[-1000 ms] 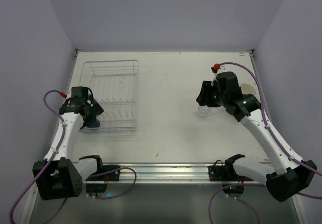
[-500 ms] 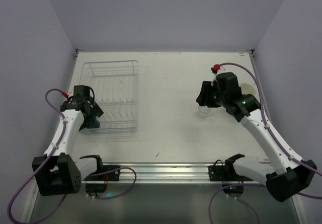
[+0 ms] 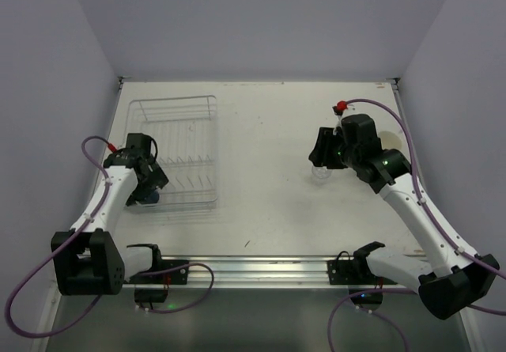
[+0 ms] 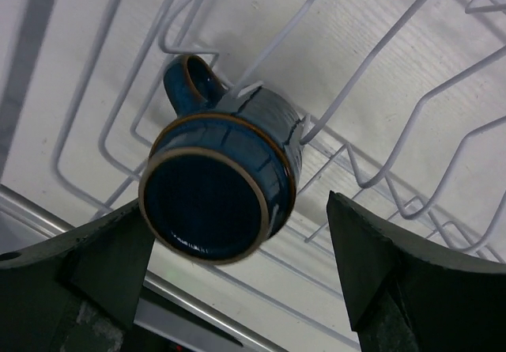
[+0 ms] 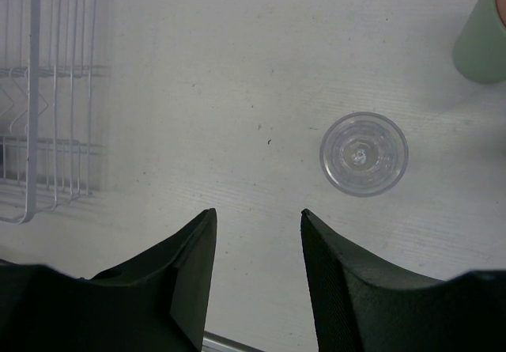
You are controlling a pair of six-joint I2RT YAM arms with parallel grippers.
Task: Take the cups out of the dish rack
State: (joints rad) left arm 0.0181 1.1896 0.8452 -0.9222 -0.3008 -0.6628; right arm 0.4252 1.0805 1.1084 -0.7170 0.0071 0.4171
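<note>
From the top camera: the rack [image 3: 178, 142] sits on the left of the table [image 3: 261, 202], and the only thing I can find in it is the dark blue mug [image 3: 147, 197] at its near-left corner; my left gripper [image 3: 147, 179] hangs right over it; across the table the right gripper [image 3: 322, 151] hovers by the glass [image 3: 320, 172], which is already out on the tabletop.

Left wrist camera: the mug [image 4: 217, 182] leans tilted among the wires, one round end turned to the lens, handle pointing up and away; the left gripper [image 4: 237, 265] is spread wide, fingers [image 4: 87, 273] on either side of the mug and pinching nothing (the left finger looks very near the rim, but I can't call contact).

Right wrist camera: the right gripper [image 5: 257, 233] is partly parted and empty; the glass [image 5: 364, 154] stands upright just beyond its right finger, a green cup [image 5: 482, 39] at the far corner, the rack [image 5: 39, 130] well off to the left.

So I judge the step is taking the mug; I'd centre the fingers across the barrel, clear of the handle, close firmly, then lift straight up, since a wire crosses the mug beside the handle and could snag.
</note>
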